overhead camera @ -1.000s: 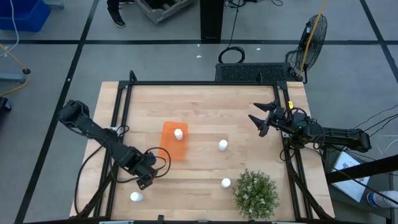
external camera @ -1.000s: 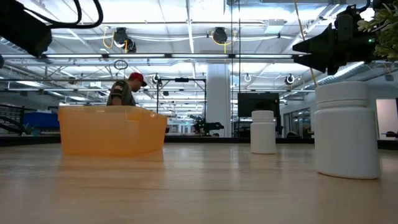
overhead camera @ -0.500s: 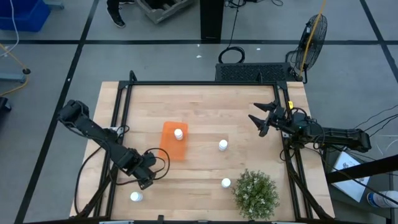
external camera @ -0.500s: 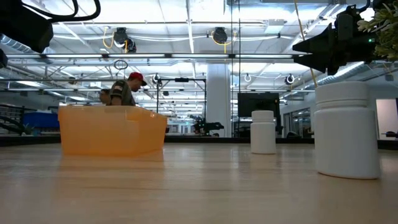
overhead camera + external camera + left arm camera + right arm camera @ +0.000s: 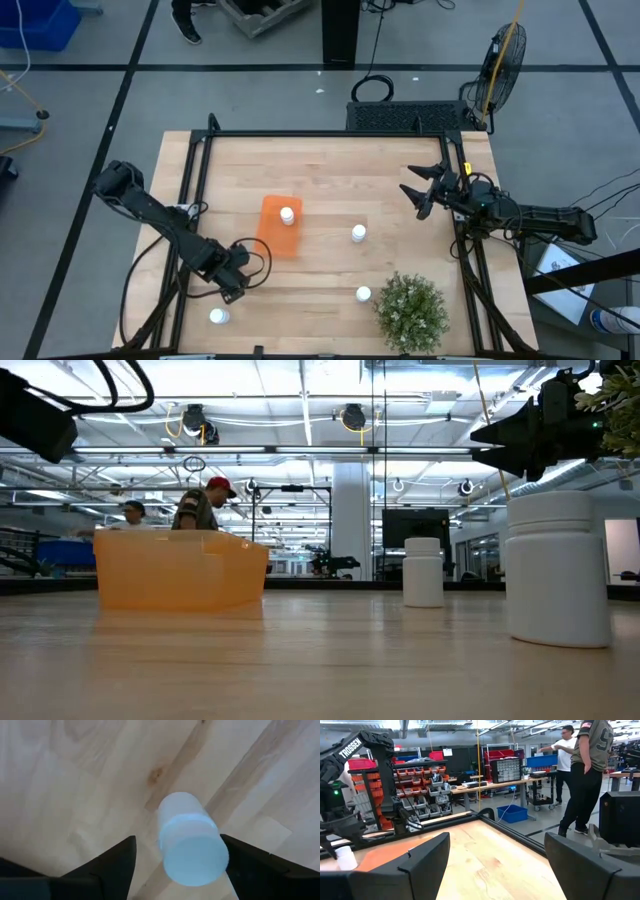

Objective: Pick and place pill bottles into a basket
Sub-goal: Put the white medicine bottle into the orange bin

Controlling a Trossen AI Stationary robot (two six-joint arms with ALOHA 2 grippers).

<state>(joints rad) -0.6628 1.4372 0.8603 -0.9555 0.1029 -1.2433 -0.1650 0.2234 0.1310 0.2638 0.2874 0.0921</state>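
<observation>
The orange basket (image 5: pixel 280 228) stands left of the table's middle with one white pill bottle (image 5: pixel 287 214) upright inside it. Three more bottles stand upright on the wood: one at the middle (image 5: pixel 358 233), one beside the plant (image 5: pixel 363 294), one at the near left (image 5: pixel 218 317). My left gripper (image 5: pixel 229 290) is open and points down just beyond the near-left bottle (image 5: pixel 192 845). In the left wrist view that bottle shows between the two fingers (image 5: pixel 112 862), untouched. My right gripper (image 5: pixel 420 190) is open and empty at the far right.
A green bushy plant (image 5: pixel 411 312) stands at the near right, close to one bottle. A black frame rail (image 5: pixel 195 190) runs along the table's left and far sides. People stand in the room beyond the table (image 5: pixel 587 765).
My left gripper has edged a little toward the table's left edge, above the near-left bottle. No bottle has moved.
</observation>
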